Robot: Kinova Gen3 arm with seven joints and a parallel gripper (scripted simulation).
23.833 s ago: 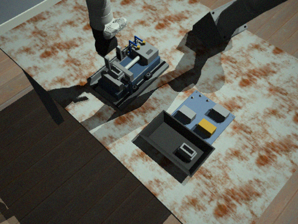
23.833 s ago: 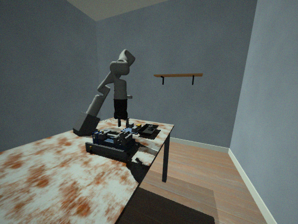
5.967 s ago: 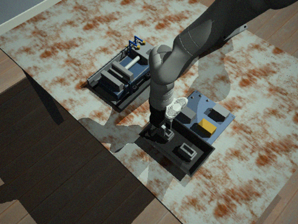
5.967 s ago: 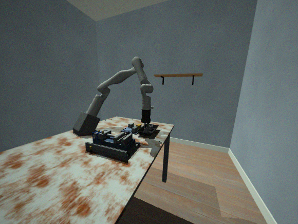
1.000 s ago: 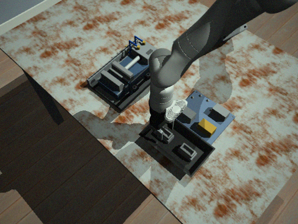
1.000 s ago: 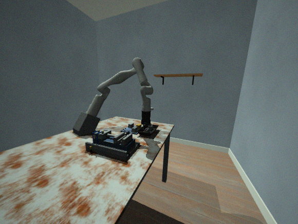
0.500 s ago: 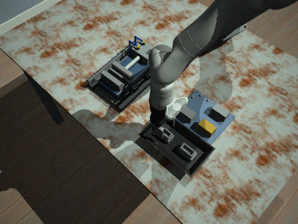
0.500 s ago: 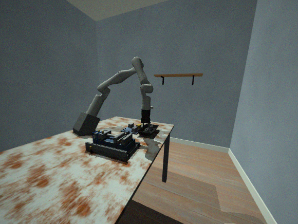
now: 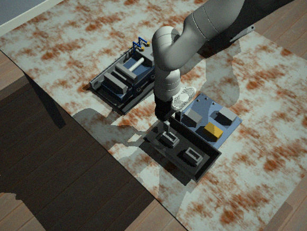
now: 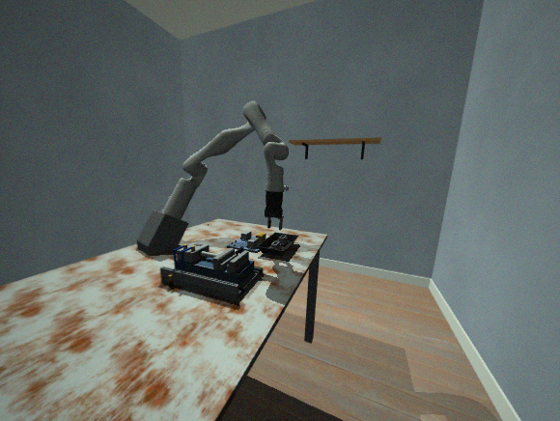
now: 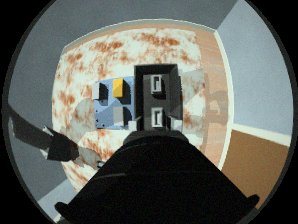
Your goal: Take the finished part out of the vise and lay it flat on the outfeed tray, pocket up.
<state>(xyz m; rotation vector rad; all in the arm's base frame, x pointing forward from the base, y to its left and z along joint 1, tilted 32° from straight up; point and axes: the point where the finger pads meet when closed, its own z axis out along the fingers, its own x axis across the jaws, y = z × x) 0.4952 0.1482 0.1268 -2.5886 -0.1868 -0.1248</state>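
Hovering wide open and empty, tool [image 10: 275,223] seemingly clear above finished part [image 9: 169,138] on outfeed tray [image 9: 211,160].

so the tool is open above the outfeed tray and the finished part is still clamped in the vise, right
Not quite. The tool is open above the outfeed tray, but the vise has nothing between its jaws. The top view shows the finished part lying pocket up on the tray floor under the tool, beside a second pocketed part.
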